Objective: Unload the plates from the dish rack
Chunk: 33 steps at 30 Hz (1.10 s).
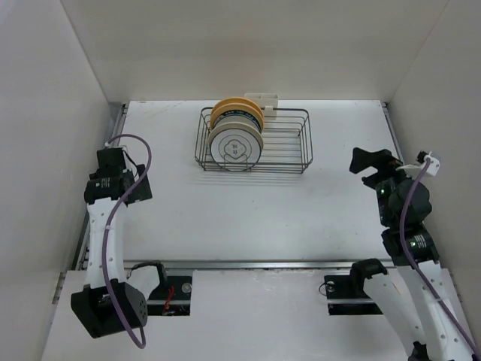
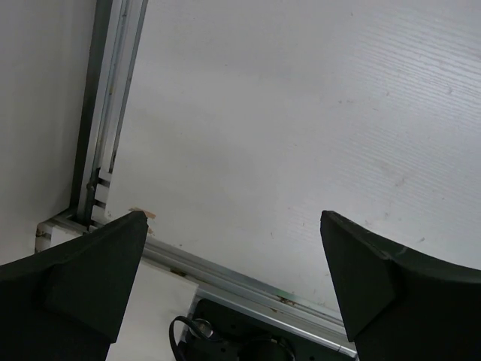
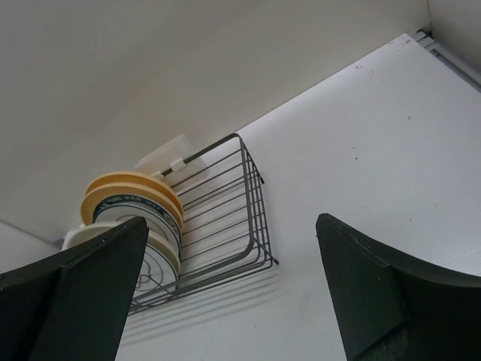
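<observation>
Four round plates [image 1: 235,134] are stood on edge, packed together, at the left end of a rectangular dark wire dish rack [image 1: 282,144], which is set near the far edge of a white table [image 1: 225,214]. The white plate with a thin dark ring and centre emblem [image 1: 234,149] is placed frontmost, the yellow-orange plate [image 1: 229,107] rearmost. The left gripper [image 2: 233,219] and right gripper [image 3: 231,222] are held well apart from the rack, fingers spread wide with nothing between them.
</observation>
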Motion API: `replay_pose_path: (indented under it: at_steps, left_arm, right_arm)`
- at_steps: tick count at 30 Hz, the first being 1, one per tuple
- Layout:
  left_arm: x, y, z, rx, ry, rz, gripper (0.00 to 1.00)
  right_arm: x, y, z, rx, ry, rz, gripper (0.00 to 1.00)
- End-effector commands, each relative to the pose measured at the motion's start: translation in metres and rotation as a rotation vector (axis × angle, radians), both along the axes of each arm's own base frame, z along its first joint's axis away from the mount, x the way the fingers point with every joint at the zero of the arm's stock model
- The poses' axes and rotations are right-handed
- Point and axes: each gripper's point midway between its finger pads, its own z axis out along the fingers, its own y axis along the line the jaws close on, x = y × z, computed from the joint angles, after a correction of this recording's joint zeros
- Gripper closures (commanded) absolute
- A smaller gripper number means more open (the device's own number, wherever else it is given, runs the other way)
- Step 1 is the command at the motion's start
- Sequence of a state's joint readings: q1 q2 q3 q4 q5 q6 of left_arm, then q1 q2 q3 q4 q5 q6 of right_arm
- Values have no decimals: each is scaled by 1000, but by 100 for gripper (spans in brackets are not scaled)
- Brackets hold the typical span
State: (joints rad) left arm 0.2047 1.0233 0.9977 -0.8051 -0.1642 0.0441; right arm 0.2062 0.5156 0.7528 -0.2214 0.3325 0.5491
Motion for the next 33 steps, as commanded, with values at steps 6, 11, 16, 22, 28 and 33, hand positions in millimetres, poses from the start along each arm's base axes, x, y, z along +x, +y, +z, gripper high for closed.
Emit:
replay_pose_path:
  at_steps: [6,11,16,22,28,33]
  left_arm:
    - [12,-1,26,-8,-1,-35,0]
    - [25,-8,31,-39,-7,-88,0]
    - [31,-27,31,-141,18,-159,0]
    - [31,-33,22,-183,79,-184,0]
    - [34,-30,18,-177,103,-185,0]
    - [40,-20,9,-151,153,-149,0]
  right_arm:
    - [28,44,58,-169,-145,229,1]
    - [71,123,51,-371,-71,660,2]
    - [110,211,-9,-515,148,954,11]
    - [140,264,-28,-638,133,943,37]
    - [185,283,-54,-725,187,859,42]
    - [202,298,-72,-727,230,895,42]
